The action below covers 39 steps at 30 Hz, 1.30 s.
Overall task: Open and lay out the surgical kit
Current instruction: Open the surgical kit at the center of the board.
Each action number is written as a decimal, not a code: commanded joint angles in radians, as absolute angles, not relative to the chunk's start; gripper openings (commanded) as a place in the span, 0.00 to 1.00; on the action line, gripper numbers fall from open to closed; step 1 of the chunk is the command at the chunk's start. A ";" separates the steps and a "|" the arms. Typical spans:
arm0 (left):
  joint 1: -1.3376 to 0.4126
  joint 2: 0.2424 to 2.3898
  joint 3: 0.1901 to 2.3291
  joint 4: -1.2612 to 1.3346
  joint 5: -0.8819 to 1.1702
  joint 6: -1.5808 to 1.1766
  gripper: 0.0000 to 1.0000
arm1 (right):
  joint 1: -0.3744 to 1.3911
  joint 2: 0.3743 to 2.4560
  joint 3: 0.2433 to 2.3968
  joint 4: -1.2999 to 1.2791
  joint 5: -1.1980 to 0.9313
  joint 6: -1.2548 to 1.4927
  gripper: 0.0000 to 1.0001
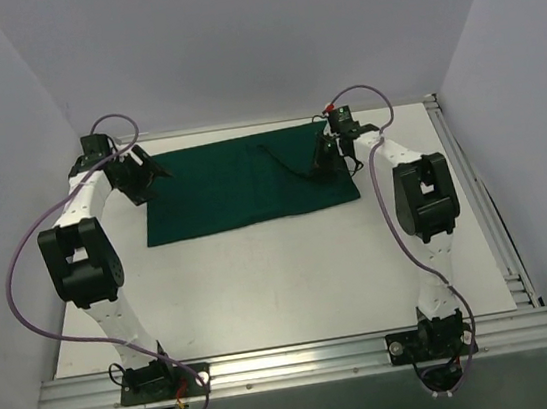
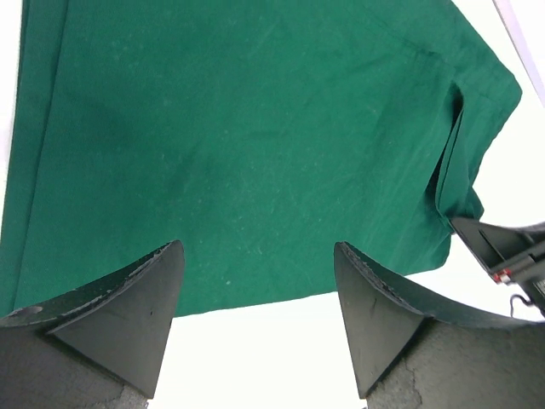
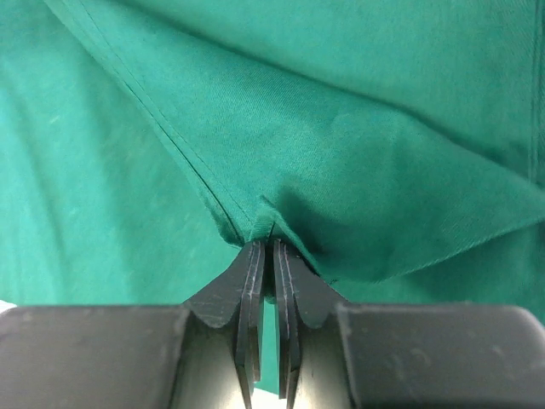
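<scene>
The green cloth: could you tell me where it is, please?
Top view: the green cloth lies far back on the table, with the left gripper at its left end and the right gripper pinching a fold near its right end.

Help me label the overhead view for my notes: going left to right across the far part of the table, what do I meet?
left hand, open at the cloth's left edge → green cloth → right hand, shut on a fold near the cloth's right end
</scene>
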<state>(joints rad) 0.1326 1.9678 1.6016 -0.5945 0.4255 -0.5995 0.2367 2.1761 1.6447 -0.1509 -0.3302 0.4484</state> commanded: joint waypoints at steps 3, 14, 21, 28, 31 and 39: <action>0.138 1.965 1.684 -0.621 0.408 -0.597 0.80 | 0.244 2.043 1.618 -0.192 -0.333 0.451 0.00; 0.152 1.968 1.697 -0.638 0.408 -0.591 0.80 | 0.275 1.970 1.563 -0.265 -0.322 0.436 0.00; 0.153 1.974 1.698 -0.641 0.411 -0.592 0.80 | 0.284 1.988 1.559 -0.273 -0.353 0.463 0.00; 0.153 1.982 1.700 -0.638 0.403 -0.597 0.80 | 0.281 1.989 1.580 -0.302 -0.325 0.440 0.00; 0.153 1.982 1.703 -0.649 0.399 -0.592 0.80 | 0.281 2.011 1.620 -0.311 -0.324 0.440 0.00; 0.156 1.985 1.716 -0.660 0.396 -0.586 0.83 | 0.276 2.016 1.584 -0.308 -0.331 0.439 0.00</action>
